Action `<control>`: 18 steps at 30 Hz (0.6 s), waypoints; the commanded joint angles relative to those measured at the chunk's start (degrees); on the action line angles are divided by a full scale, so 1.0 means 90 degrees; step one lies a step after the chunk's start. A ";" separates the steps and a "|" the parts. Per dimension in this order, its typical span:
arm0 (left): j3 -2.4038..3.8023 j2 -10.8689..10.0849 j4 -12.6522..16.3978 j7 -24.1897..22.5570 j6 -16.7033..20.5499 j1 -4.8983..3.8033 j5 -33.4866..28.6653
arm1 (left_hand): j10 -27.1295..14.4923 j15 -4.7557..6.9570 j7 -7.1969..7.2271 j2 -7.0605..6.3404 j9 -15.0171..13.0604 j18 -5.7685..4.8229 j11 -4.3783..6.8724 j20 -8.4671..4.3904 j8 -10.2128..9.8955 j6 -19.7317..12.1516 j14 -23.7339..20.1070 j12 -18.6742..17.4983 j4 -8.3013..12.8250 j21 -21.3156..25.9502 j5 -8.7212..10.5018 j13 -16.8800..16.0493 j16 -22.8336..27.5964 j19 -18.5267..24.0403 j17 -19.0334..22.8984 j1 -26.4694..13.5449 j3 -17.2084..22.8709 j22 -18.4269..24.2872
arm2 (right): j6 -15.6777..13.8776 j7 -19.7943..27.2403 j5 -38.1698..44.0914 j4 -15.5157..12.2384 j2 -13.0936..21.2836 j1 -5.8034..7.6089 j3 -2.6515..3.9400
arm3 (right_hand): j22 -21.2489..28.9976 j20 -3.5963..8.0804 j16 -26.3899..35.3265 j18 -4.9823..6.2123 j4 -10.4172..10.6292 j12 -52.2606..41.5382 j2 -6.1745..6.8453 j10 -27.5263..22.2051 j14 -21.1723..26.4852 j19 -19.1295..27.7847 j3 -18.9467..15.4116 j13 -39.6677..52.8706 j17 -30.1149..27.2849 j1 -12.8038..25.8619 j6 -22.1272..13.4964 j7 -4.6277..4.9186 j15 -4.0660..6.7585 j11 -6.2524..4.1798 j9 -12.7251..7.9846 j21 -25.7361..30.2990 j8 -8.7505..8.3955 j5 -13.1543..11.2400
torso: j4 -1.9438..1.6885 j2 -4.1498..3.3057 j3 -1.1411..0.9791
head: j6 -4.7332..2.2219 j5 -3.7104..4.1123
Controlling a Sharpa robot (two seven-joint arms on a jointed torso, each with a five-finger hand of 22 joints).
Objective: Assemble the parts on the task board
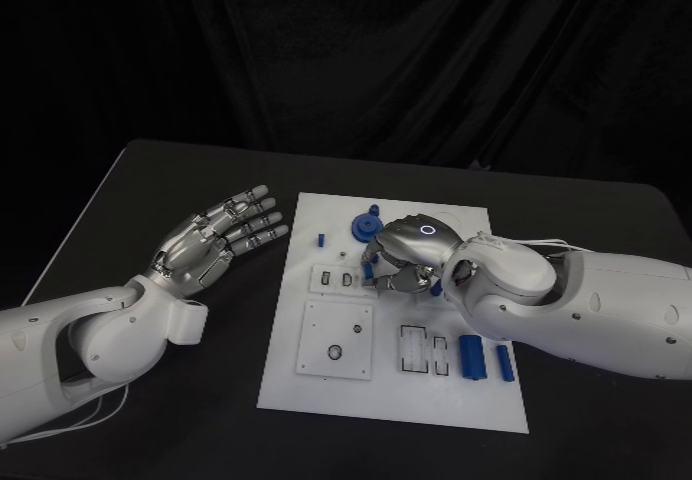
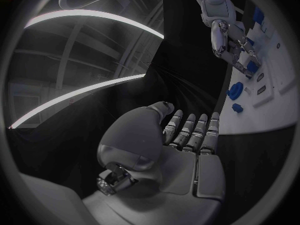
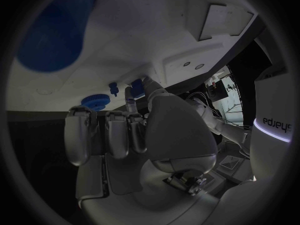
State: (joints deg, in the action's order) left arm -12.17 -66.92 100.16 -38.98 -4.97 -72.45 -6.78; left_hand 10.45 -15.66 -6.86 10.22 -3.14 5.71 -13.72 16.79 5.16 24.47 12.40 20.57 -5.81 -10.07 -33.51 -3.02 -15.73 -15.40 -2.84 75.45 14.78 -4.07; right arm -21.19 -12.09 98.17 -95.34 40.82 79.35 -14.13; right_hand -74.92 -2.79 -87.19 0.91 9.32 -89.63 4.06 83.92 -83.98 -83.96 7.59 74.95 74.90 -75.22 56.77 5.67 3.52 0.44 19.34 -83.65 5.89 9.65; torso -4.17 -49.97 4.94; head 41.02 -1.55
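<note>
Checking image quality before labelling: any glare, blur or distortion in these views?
Head view: even light, sharp, task board bright against black. Left wrist view: fisheye bends the board edge; bright ceiling streaks. Right wrist view: large blurred blue part close to the lens; right hand in shade.

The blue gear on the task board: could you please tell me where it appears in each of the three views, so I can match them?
Head view: the blue gear sits near the task board's far edge, just beyond the right hand.
Left wrist view: it lies on the board's near edge, below the right hand.
Right wrist view: it shows beyond the fingers.
Shared landmark: the right hand beside it.
</note>
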 commanded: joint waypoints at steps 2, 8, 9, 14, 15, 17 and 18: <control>0.0004 0.0006 0.0008 -0.1030 -0.0090 0.0007 -0.0010 | 0.0013 -0.0036 -0.0042 0.0001 -0.0008 -0.0121 -0.0032 -0.0018 -0.0003 0.0005 -0.0015 0.0035 0.0004 -0.0008 0.0005 -0.0008 -0.0032 -0.0046 -0.0008 -0.0067 0.0034 0.0009 | 0.0142 -0.0167 0.0057 -0.0005 0.0003 -0.0016 0.0004 | -0.1315 -0.0054 0.0037 0.0112 0.0001 -0.0041 0.0031 0.0676 -0.0574 -0.0289 -0.0067 0.1673 0.1323 0.0066 -0.0153 0.0034 -0.0069 0.0061 -0.0041 0.0055 -0.0112 -0.0074 | 0.0000 0.0000 0.0002 | 0.0023 0.0013; 0.0004 0.0003 0.0008 -0.1022 -0.0091 0.0007 -0.0011 | 0.0013 -0.0036 -0.0042 0.0001 -0.0008 -0.0121 -0.0032 -0.0018 -0.0003 0.0005 -0.0015 0.0035 0.0004 -0.0008 0.0005 -0.0008 -0.0032 -0.0046 -0.0008 -0.0067 0.0034 0.0009 | 0.0176 -0.0187 0.0057 -0.0007 0.0000 -0.0019 0.0004 | -0.1302 -0.0066 0.0059 0.0122 -0.0015 -0.0041 0.0060 0.0676 -0.0566 -0.0272 -0.0087 0.1673 0.1302 0.0079 -0.0345 0.0067 -0.0074 0.0061 -0.0094 0.0095 -0.0230 -0.0134 | 0.0001 -0.0001 0.0001 | 0.0040 0.0009; 0.0004 0.0003 0.0008 -0.1021 -0.0090 0.0007 -0.0011 | 0.0013 -0.0036 -0.0042 0.0001 -0.0008 -0.0121 -0.0032 -0.0018 -0.0003 0.0005 -0.0015 0.0035 0.0004 -0.0008 0.0005 -0.0008 -0.0032 -0.0046 -0.0008 -0.0067 0.0034 0.0009 | 0.0178 -0.0188 0.0057 -0.0007 -0.0001 -0.0019 0.0004 | -0.1302 -0.0067 0.0058 0.0122 -0.0018 -0.0041 0.0062 0.0676 -0.0567 -0.0272 -0.0089 0.1673 0.1303 0.0079 -0.0370 0.0070 -0.0074 0.0060 -0.0101 0.0097 -0.0240 -0.0140 | 0.0001 -0.0002 0.0001 | 0.0041 0.0011; 0.0004 0.0005 0.0006 -0.1014 -0.0090 0.0007 -0.0011 | 0.0013 -0.0036 -0.0042 0.0001 -0.0008 -0.0121 -0.0032 -0.0018 -0.0003 0.0005 -0.0015 0.0035 0.0004 -0.0008 0.0005 -0.0008 -0.0032 -0.0046 -0.0008 -0.0067 0.0034 0.0009 | 0.0183 -0.0185 0.0057 -0.0008 -0.0001 -0.0020 0.0004 | -0.1299 -0.0068 0.0064 0.0125 -0.0020 -0.0041 0.0073 0.0676 -0.0565 -0.0268 -0.0097 0.1673 0.1297 0.0086 -0.0425 0.0075 -0.0074 0.0060 -0.0119 0.0107 -0.0253 -0.0168 | -0.0001 0.0000 0.0001 | 0.0054 0.0012; 0.0004 0.0005 0.0005 -0.1012 -0.0090 0.0007 -0.0011 | 0.0013 -0.0036 -0.0042 0.0001 -0.0008 -0.0121 -0.0032 -0.0018 -0.0003 0.0005 -0.0015 0.0035 0.0004 -0.0008 0.0005 -0.0008 -0.0032 -0.0046 -0.0008 -0.0067 0.0034 0.0009 | 0.0182 -0.0182 0.0057 -0.0008 0.0000 -0.0020 0.0004 | -0.1297 -0.0068 0.0062 0.0126 -0.0017 -0.0041 0.0075 0.0676 -0.0565 -0.0265 -0.0102 0.1673 0.1300 0.0094 -0.0441 0.0077 -0.0074 0.0060 -0.0124 0.0112 -0.0253 -0.0186 | -0.0001 -0.0003 0.0000 | 0.0060 0.0011; 0.0004 0.0005 0.0005 -0.1011 -0.0090 0.0007 -0.0011 | 0.0013 -0.0036 -0.0042 0.0001 -0.0008 -0.0121 -0.0032 -0.0018 -0.0003 0.0005 -0.0015 0.0035 0.0004 -0.0008 0.0005 -0.0008 -0.0032 -0.0046 -0.0008 -0.0067 0.0034 0.0009 | 0.0174 -0.0169 0.0057 -0.0007 0.0002 -0.0020 0.0004 | -0.1299 -0.0069 0.0068 0.0126 0.0001 -0.0041 0.0090 0.0676 -0.0563 -0.0267 -0.0123 0.1673 0.1294 0.0128 -0.0510 0.0081 -0.0074 0.0059 -0.0148 0.0114 -0.0254 -0.0303 | 0.0001 -0.0003 -0.0001 | 0.0067 0.0010; 0.0004 0.0006 0.0004 -0.1012 -0.0090 0.0007 -0.0011 | 0.0013 -0.0036 -0.0042 0.0001 -0.0008 -0.0121 -0.0032 -0.0018 -0.0003 0.0005 -0.0015 0.0035 0.0004 -0.0008 0.0005 -0.0008 -0.0032 -0.0046 -0.0008 -0.0067 0.0034 0.0009 | 0.0162 -0.0155 0.0057 -0.0007 0.0005 -0.0020 0.0004 | -0.1297 -0.0069 0.0068 0.0127 0.0007 -0.0041 0.0095 0.0676 -0.0563 -0.0264 -0.0129 0.1673 0.1294 0.0138 -0.0539 0.0082 -0.0073 0.0057 -0.0157 0.0121 -0.0255 -0.0343 | 0.0002 -0.0004 -0.0001 | 0.0067 0.0010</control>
State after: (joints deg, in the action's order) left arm -12.17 -66.94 100.12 -38.98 -5.01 -72.45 -6.79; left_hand 10.44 -15.66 -6.86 10.14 -3.15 5.71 -13.72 16.79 5.16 24.47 12.40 20.57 -5.76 -10.07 -33.51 -3.01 -15.73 -15.40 -2.84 75.36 14.90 -4.04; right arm -20.23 -12.56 98.21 -95.36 40.82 79.33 -14.07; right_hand -74.91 -2.88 -86.83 0.91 9.48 -89.63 4.89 84.03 -83.98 -84.05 6.80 74.93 74.90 -74.38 52.07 6.38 3.11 0.74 17.92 -82.91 3.75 6.66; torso -4.18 -49.98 4.94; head 41.58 -1.44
